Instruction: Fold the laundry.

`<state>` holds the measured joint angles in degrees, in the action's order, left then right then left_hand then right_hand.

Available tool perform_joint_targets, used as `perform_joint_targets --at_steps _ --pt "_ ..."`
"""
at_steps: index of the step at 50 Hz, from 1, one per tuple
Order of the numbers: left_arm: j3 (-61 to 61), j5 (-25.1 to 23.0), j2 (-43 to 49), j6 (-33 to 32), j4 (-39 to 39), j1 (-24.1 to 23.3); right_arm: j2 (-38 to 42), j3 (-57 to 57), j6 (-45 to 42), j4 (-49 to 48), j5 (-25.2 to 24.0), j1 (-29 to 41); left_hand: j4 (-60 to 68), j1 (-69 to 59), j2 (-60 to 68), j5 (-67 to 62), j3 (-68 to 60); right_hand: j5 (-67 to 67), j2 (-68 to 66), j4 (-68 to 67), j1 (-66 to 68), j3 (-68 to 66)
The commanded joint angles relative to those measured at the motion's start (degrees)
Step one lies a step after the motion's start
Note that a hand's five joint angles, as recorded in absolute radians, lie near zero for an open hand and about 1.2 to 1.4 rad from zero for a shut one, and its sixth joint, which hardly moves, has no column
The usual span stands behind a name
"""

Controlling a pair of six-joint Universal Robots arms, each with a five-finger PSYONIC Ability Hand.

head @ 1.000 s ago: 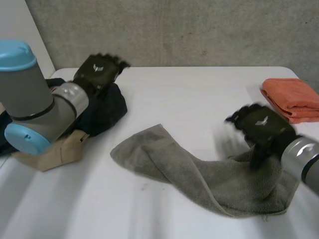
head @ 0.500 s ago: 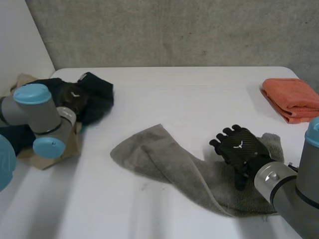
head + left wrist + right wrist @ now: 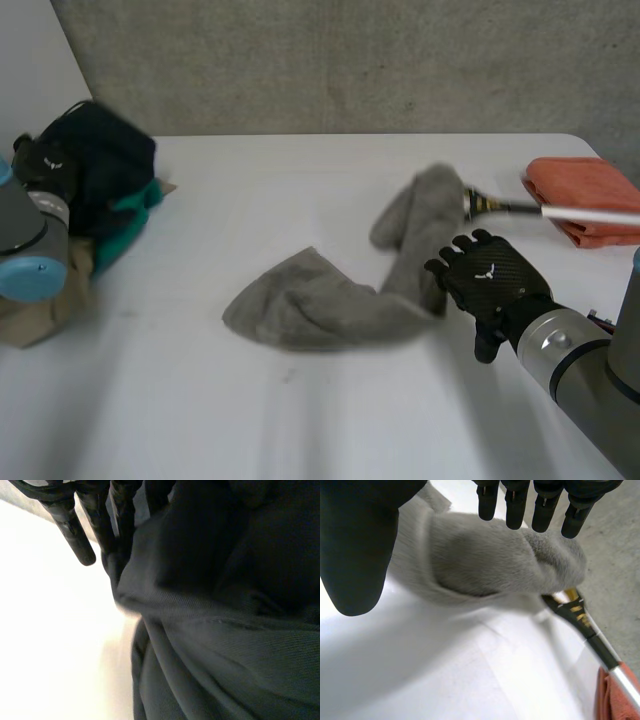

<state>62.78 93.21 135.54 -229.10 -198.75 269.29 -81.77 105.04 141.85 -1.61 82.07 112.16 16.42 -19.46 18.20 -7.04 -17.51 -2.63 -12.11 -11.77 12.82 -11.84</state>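
A grey towel [image 3: 320, 305] lies crumpled mid-table. Its right end hangs raised over the tip of a metal rod [image 3: 590, 214] that reaches in from the right. My right hand [image 3: 490, 280] hovers open just beside that raised end, touching nothing. In the right wrist view the towel [image 3: 485, 560] bulges under my straight fingertips [image 3: 515, 510], with the rod [image 3: 590, 635] beyond it. At the far left my left hand [image 3: 45, 165] rests against a dark garment [image 3: 100, 160] bunched on a pile. In the left wrist view its fingers [image 3: 80, 537] are straight beside the dark cloth [image 3: 225, 605].
A folded orange towel [image 3: 590, 195] sits at the table's back right corner, also seen as the orange towel [image 3: 615, 695] past the rod. Teal cloth [image 3: 130, 215] and tan cloth [image 3: 40, 310] lie under the dark garment at the left edge. A grey wall stands behind.
The rod has come in and lifted the grey towel's right end up and toward the back. My left arm swung back left and the dark garment rose. My right hand barely moved.
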Motion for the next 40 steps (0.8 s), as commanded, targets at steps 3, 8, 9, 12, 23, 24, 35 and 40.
perform_joint_targets --at_steps 3,8,9,12,23,24,35,40 --pt "8.1 -3.8 -12.9 8.1 2.0 -3.3 -3.2 -1.0 0.6 -0.8 -0.3 -0.2 -2.7 5.7 -4.5 3.3 3.8 2.6 2.1 1.8 -2.8 1.8" --pt "14.8 -8.6 -21.2 14.8 4.5 -7.6 -4.0 -1.3 0.4 -0.8 -0.4 -1.4 -2.5 5.5 -4.3 3.1 3.6 2.6 2.1 1.8 -2.8 1.8" --pt "15.9 -9.5 -22.2 15.7 4.9 -8.3 -4.1 -1.3 0.4 -0.8 -0.5 -1.6 -2.5 5.5 -4.3 3.1 3.6 2.6 2.1 1.8 -2.8 1.8" --pt "19.9 -12.8 -25.3 18.9 6.6 -11.4 -4.3 -1.4 0.2 -0.8 -0.8 -1.9 -2.7 5.7 -4.5 3.3 3.8 2.6 2.1 1.8 -2.8 1.8" --pt "20.1 -15.5 -22.0 27.4 6.7 -25.2 -4.2 -0.9 0.0 -0.8 -0.9 -1.7 -2.2 5.2 -4.0 2.8 3.3 2.6 2.1 1.8 -2.8 1.8" --pt "19.6 -15.4 -21.6 27.6 6.7 -25.4 -4.2 -0.9 -0.1 -0.9 -0.8 -1.8 -2.2 5.2 -3.9 2.8 3.3 2.6 2.1 1.8 -2.8 1.8" --pt "12.7 -15.3 -17.2 37.2 7.2 -28.3 -2.1 -3.7 0.6 -1.4 -3.0 -3.2 -2.0 5.0 -3.8 2.6 3.1 2.6 2.1 1.8 -2.8 1.8" --pt "12.9 -15.3 -17.4 40.2 7.3 -28.2 3.8 -8.5 0.9 -1.4 -6.0 -2.7 -1.7 4.7 -3.4 2.3 2.8 2.6 2.1 1.8 -2.8 1.8"
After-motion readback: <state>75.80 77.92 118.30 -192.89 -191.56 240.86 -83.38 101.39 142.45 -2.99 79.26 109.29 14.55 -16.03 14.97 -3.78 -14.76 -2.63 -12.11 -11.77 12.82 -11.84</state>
